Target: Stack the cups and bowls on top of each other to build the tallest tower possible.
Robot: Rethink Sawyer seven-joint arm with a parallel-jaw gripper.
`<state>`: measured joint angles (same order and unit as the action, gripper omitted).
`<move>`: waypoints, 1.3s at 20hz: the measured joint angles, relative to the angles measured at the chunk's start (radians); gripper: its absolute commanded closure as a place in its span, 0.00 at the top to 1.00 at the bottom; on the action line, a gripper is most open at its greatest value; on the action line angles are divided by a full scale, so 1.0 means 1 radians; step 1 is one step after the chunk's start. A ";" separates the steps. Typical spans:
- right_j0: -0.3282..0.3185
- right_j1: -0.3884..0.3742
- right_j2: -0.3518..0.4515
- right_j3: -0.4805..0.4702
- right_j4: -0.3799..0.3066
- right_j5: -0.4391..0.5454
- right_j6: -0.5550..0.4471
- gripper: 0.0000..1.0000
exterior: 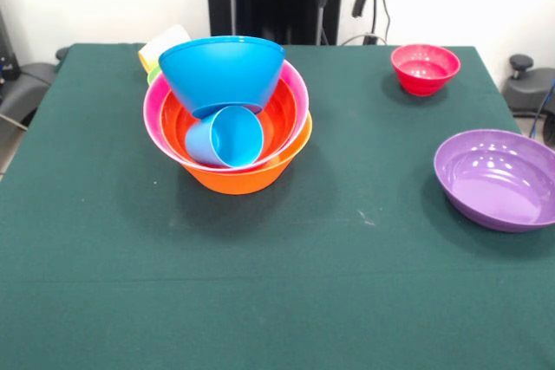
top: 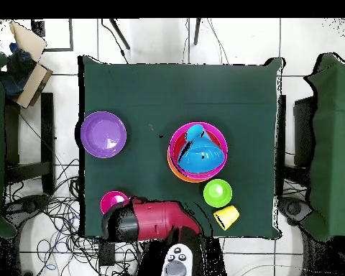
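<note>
**benchrat:** Going left to right in the front view: the tower [exterior: 227, 119] sat left of centre, with the orange bowl [exterior: 247, 175] as base, the pink bowl [exterior: 157, 113] nested in it and the red-orange bowl [exterior: 279, 115] inside that. The light blue cup [exterior: 227, 138] lay on its side in there, mouth toward the camera, and the blue bowl [exterior: 222, 74] was perched tilted on top of it. Looked to me like any nudge would slide that blue bowl off, since it was leaning on a cup that could roll.

**servo_sam:** Agreed. And the yellow-orange cup [exterior: 163, 44] plus the green bowl [top: 218, 192] were tucked right behind the stack, near the table's far edge. Reaching for those meant passing close to the wobbly bit, and the cup could get knocked off the table.

**benchrat:** Right side was roomier. The magenta bowl [exterior: 425, 68] stood alone near the far edge, and the purple bowl [exterior: 498, 178] sat hard against the right edge of the table [exterior: 260, 301], so a clumsy push could tip it over. The whole near half was bare cloth.

**servo_sam:** Gripper? I saw the red arm [top: 155, 218] drawn back over the base, and it was spread.
</note>
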<state>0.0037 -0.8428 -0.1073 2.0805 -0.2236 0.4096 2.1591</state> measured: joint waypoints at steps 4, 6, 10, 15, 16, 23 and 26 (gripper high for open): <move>0.026 0.003 0.002 -0.009 -0.015 -0.018 0.000 1.00; 0.044 0.009 0.002 -0.018 -0.020 -0.021 0.000 1.00; 0.083 0.021 0.001 -0.037 -0.021 -0.021 0.000 1.00; 0.125 0.044 -0.005 -0.058 -0.021 -0.021 0.000 1.00; 0.141 0.052 -0.008 -0.065 -0.021 -0.021 0.000 1.00; 0.217 0.106 -0.028 -0.101 -0.020 -0.044 0.000 1.00; 0.253 0.157 -0.048 -0.126 -0.020 -0.094 0.000 1.00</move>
<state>0.2570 -0.6857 -0.1554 1.9548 -0.2437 0.3159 2.1591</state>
